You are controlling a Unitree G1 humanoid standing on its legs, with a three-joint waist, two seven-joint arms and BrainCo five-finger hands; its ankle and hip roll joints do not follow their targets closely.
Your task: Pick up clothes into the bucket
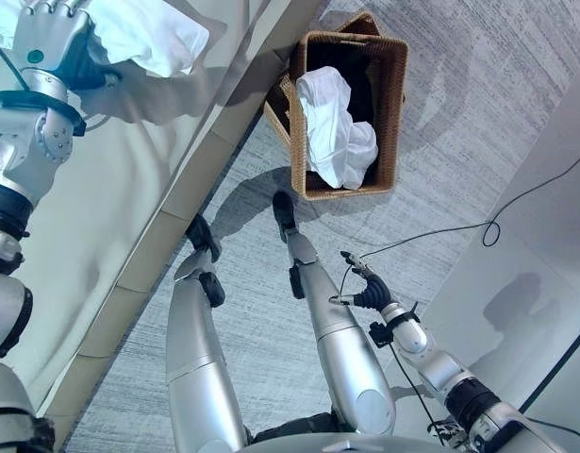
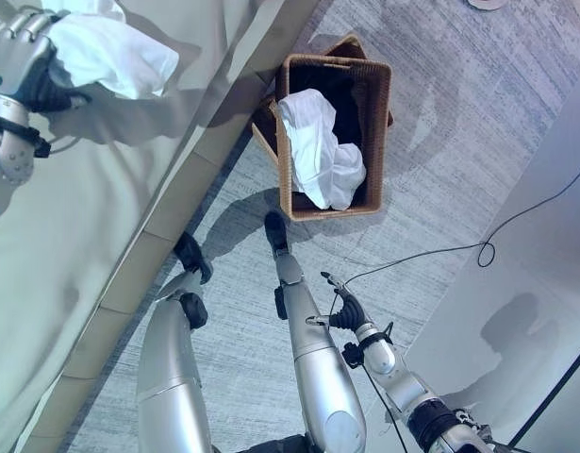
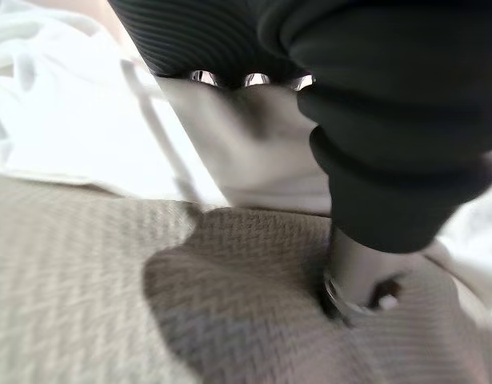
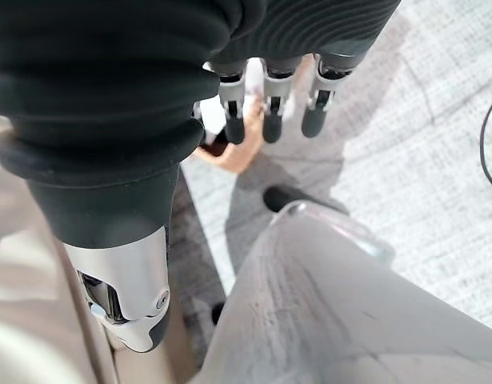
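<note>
- The right hand [image 1: 363, 286] hung low beside the robot, over the grey carpeted floor [image 1: 459, 113], with its fingers [image 4: 268, 120] straight and relaxed, holding nothing
- The left hand [image 1: 54, 38] was raised at the robot's left over the pale beige woven-fabric bed [image 1: 101, 217], its fingers still mostly spread at a crumpled white cloth garment [image 1: 143, 33] and just starting to close, not yet holding it; in the left wrist view the white fabric [image 3: 78, 120] showed past the hand, lying against the beige weave
- The bed's edge ran diagonally across the scene, with the carpet on its far side
- Farther out, on the carpet just beside the bed's edge, stood a rectangular brown wicker basket [image 1: 393, 104]
- Inside the basket lay a second crumpled white cloth piece [image 1: 337, 127] draped over something dark [image 1: 360, 80]; what the dark item was could not be told
- The garment at the left hand was well apart from the basket, over the bed rather than over the carpet
</note>
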